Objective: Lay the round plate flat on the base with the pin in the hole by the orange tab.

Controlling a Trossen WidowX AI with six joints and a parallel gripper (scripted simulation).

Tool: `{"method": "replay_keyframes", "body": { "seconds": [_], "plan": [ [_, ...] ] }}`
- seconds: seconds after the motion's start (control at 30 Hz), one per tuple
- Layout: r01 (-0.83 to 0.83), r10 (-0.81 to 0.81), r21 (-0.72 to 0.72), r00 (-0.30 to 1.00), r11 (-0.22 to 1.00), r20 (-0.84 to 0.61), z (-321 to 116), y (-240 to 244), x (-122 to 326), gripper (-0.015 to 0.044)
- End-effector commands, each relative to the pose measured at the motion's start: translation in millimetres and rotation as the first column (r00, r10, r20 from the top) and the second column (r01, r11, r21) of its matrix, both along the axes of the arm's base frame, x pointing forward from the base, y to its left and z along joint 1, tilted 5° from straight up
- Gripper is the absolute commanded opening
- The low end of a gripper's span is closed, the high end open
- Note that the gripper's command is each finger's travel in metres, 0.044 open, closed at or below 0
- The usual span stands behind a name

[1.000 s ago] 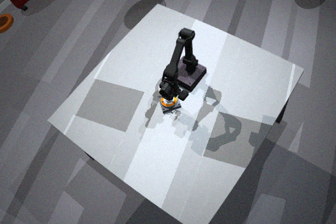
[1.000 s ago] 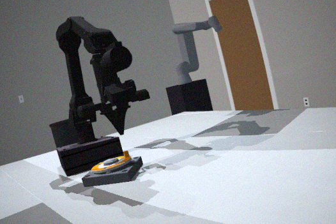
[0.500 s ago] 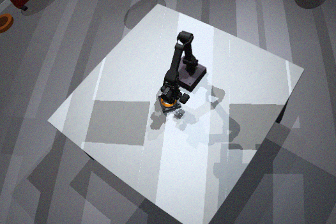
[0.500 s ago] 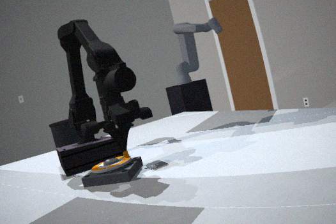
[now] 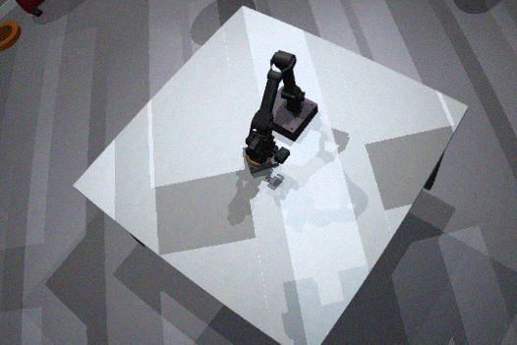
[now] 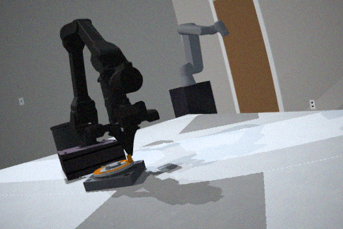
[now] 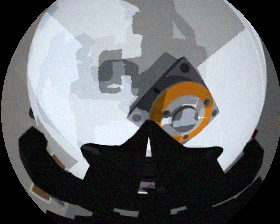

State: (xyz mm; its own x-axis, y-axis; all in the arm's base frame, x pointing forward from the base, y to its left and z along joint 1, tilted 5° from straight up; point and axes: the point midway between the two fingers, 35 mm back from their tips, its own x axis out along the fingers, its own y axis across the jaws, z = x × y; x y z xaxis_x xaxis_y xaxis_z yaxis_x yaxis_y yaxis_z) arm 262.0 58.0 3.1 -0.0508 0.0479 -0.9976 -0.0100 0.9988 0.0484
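Jaws (image 6: 130, 153), closed on nothing, are pressing beside the tab (image 6: 130, 159), seemingly to turn the plate (image 6: 111, 167) toward the pin.

Round grey plate (image 6: 111, 166) with orange rim and orange tab (image 6: 130, 158); dark grey square base (image 6: 115, 180); black jointed arm (image 6: 107, 61); pale white-grey patchwork table top (image 6: 261, 162); brown door (image 6: 246, 51), white frame.

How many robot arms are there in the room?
2. The black arm stands on the table, its shut fingers down at the orange plate. A grey arm stands on a dark box beside the door. More may be out of view.
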Motion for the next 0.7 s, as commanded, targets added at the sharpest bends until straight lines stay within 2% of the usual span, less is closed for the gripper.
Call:
{"method": "replay_keyframes", "body": {
  "seconds": [0.0, 0.67],
  "plan": [
    [0.003, -0.003, -0.004, 1.0, 1.0, -0.002, -1.0, -0.6, 5.1, 0.0],
    [0.003, -0.003, -0.005, 1.0, 1.0, 0.0, -1.6, -3.8, 19.7, 0.0]
  ]
}}
